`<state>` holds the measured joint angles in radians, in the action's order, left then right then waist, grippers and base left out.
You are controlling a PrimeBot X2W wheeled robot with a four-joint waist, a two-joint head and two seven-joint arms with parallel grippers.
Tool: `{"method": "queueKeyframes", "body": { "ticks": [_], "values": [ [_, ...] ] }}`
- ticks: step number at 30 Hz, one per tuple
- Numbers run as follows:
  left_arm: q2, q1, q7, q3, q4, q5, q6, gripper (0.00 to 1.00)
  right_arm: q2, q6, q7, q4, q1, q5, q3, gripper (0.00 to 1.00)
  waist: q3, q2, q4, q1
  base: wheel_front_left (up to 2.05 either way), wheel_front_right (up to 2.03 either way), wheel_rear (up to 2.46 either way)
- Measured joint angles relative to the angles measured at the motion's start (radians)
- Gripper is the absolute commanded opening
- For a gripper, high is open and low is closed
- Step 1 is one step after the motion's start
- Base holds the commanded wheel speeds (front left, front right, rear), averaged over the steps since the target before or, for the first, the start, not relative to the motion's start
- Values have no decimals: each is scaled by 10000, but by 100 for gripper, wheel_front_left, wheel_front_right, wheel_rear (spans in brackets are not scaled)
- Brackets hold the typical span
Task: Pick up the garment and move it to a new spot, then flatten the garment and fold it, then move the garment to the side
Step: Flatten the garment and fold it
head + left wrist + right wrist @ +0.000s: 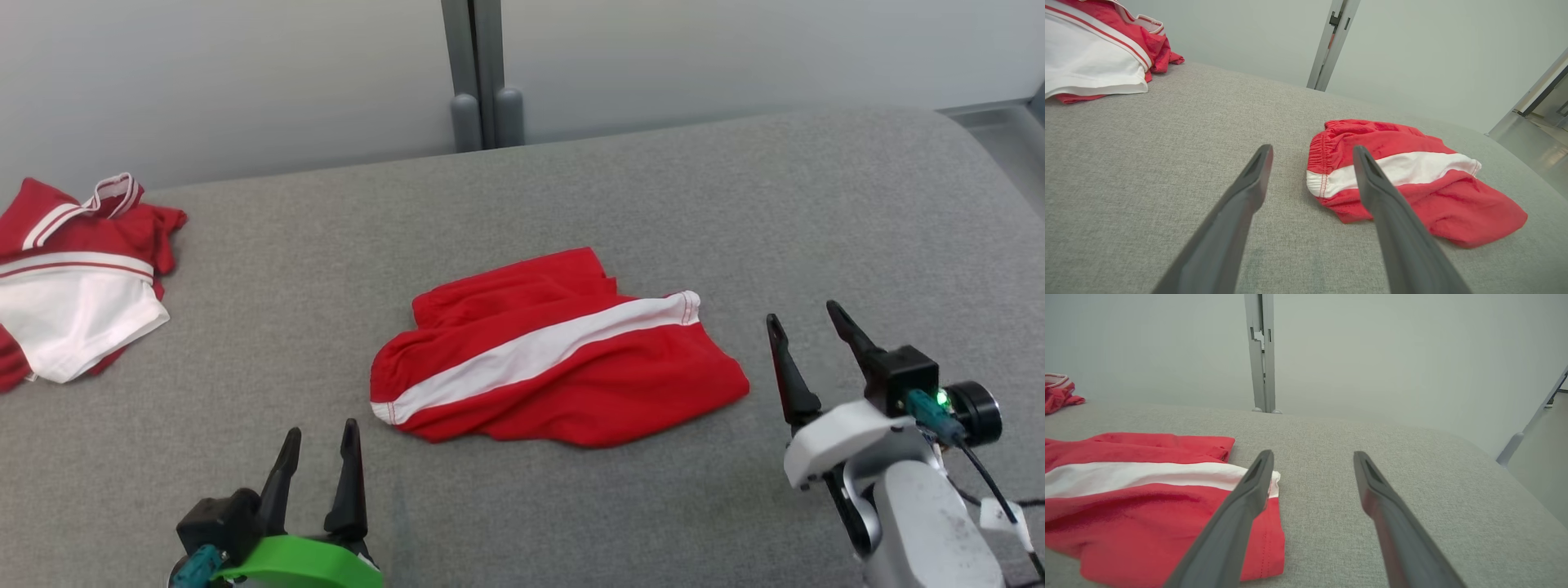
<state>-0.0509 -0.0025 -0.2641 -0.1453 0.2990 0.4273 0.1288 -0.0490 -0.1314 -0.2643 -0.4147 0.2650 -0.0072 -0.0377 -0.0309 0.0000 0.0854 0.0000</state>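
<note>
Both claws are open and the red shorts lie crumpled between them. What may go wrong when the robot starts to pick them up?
1. The red shorts lie bunched in layers, so the left claw or right claw may pinch only the top layer and lift them in a heap.
2. Another red and white garment lies at the far left of the grey surface; moving the shorts that way might mix the two.

red shorts (563, 359), white stripe, rumpled, mid grey surface (571, 188)

Red shorts (563, 384), white stripe (red stitching at hem); grey fabric surface (571, 196); red-and-white shirt (73, 278).
</note>
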Motion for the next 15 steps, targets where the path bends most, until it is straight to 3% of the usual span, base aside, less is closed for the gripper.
{"method": "queueKeyframes", "body": {
  "ticks": [6, 15],
  "values": [
    [6, -318, 0, -211, 42, -35, 0, 100, -13, 0, 148, -1960, 1641, -1108, -4, 100, -435, 0, -307, 0, 0, 0, 0],
    [-63, -703, 0, -491, 161, -63, 0, 100, -449, 0, 435, -4512, 3318, -1315, 337, 100, -1081, 0, -909, 0, 0, 0, 0]
  ]
}}
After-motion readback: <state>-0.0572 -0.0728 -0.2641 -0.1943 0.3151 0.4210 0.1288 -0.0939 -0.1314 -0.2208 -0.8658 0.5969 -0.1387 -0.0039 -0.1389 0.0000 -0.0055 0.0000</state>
